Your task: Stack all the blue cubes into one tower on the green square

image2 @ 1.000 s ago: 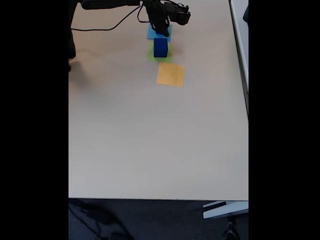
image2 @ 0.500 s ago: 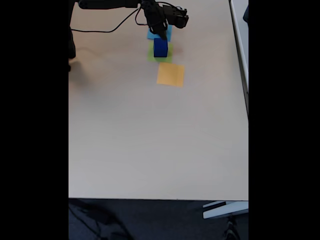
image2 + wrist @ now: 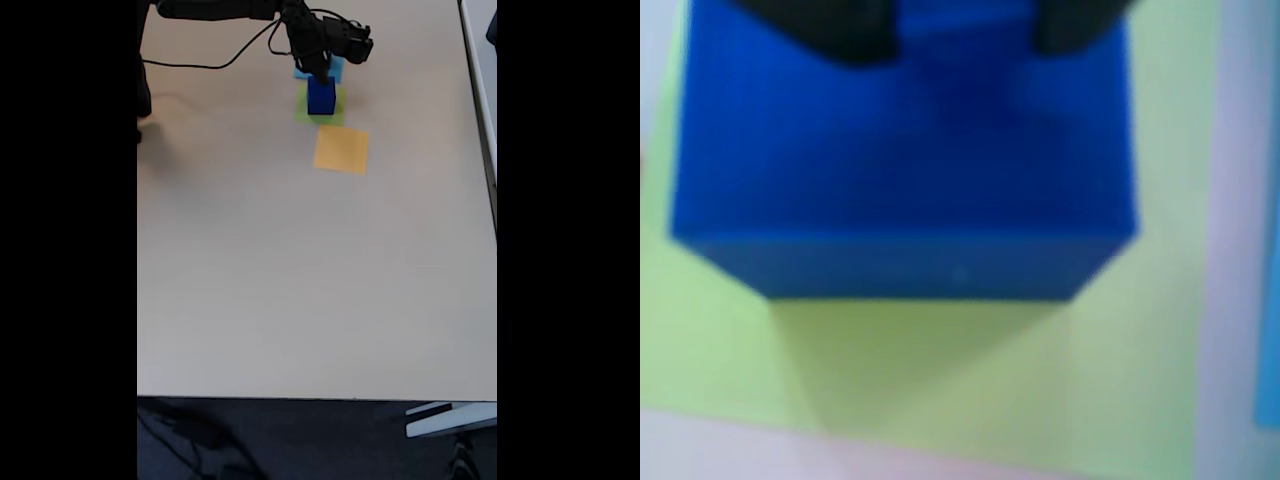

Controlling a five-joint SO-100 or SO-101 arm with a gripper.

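Note:
A large blue cube (image 3: 905, 170) stands on the green square (image 3: 940, 370), whose paper shows in front of it and to its right in the wrist view. My gripper (image 3: 960, 30) hangs right over the cube's top. Its two black fingertips (image 3: 840, 25) hold a smaller blue cube (image 3: 960, 15) low above or on the large cube; contact is unclear. In the fixed view the gripper (image 3: 321, 72) sits at the far end of the table above the blue cube (image 3: 321, 98) on the green square (image 3: 304, 112).
A light-blue paper square (image 3: 334, 68) lies just beyond the green one, and an orange square (image 3: 341, 149) lies nearer to the camera. A black cable (image 3: 215, 62) runs across the far left. The table's front edge (image 3: 320, 397) is far off.
The gripper has moved slightly toward the camera and down over the large cube's top, carrying the smaller blue cube.

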